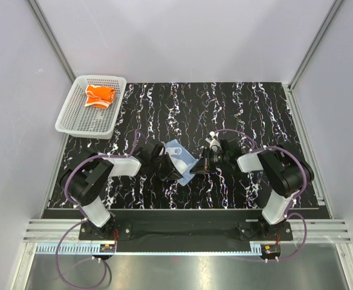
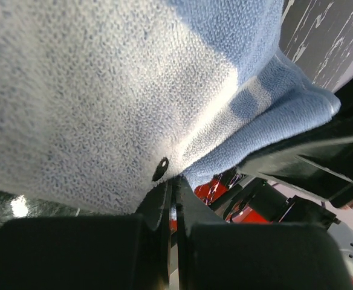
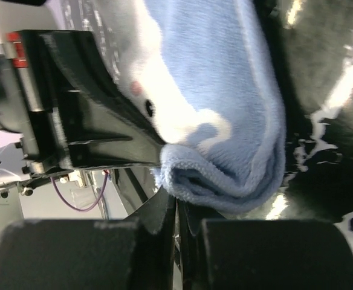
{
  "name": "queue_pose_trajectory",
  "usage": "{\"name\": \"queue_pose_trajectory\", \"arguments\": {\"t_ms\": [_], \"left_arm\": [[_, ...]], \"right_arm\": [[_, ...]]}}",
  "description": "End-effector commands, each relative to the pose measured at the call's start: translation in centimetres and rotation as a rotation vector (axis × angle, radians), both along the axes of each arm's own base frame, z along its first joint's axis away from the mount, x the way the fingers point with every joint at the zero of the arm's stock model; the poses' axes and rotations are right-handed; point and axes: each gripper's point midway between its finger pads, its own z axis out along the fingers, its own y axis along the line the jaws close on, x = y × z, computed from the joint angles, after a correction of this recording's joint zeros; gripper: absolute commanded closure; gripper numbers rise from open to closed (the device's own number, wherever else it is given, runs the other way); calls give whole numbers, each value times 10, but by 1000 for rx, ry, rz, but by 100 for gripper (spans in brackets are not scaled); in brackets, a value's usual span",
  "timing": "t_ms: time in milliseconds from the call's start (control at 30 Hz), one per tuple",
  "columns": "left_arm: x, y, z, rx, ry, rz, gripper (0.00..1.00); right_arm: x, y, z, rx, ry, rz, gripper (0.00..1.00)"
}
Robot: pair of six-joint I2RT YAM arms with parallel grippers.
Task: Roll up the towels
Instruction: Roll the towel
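A booth of pale, plain walls [image 1: 182, 36] is seen from above, framed by aluminium posts [image 1: 48, 35] that slant up at the left and right. The floor of the booth is covered by a black mat [image 1: 255, 103] streaked with white marbling.

At the far left corner of the mat a white mesh basket [image 1: 68, 104] is set, and the orange towel [image 1: 100, 95] is bunched inside it towards its far end. Nearer the front, the left arm [image 1: 95, 181] is bent inward from its base. The left gripper [image 2: 170, 181] is shown by its wrist camera with its fingers pressed together, the edge of the blue towel [image 1: 178, 155] pinched at their tips.

The blue towel is found at the middle of the mat, well apart from the basket, and is caught between the two grippers. A white printed patch with a dark dot is seen on it, and several layers are folded at its lower edge.

The right gripper [image 3: 175, 199] is likewise closed, a fold of the same towel nipped at its fingertips. Further right, the right arm [image 1: 279, 175] is bent inward. Ribbed metal rails [image 1: 182, 232] are laid along the near edge under both bases.
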Motion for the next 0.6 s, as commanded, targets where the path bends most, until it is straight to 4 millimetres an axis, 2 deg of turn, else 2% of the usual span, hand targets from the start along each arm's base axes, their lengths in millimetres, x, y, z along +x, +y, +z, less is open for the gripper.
{"name": "queue_pose_trajectory", "arguments": {"t_ms": [0,133,333,567], "left_arm": [[-4,12,-17,83,19,-17,100],[-6,15,-18,96,15,-29,100],[-13,21,-23,110,18,-35,100],[-19,32,-23,168,3,-74,100]], "right_arm": [[5,2,-9,-10,-15,-9,94],[11,2,-23,-26,9,-31,95],[27,-2,-30,-6,26,-60,96],[25,-2,-38,17,63,-44,96]]}}
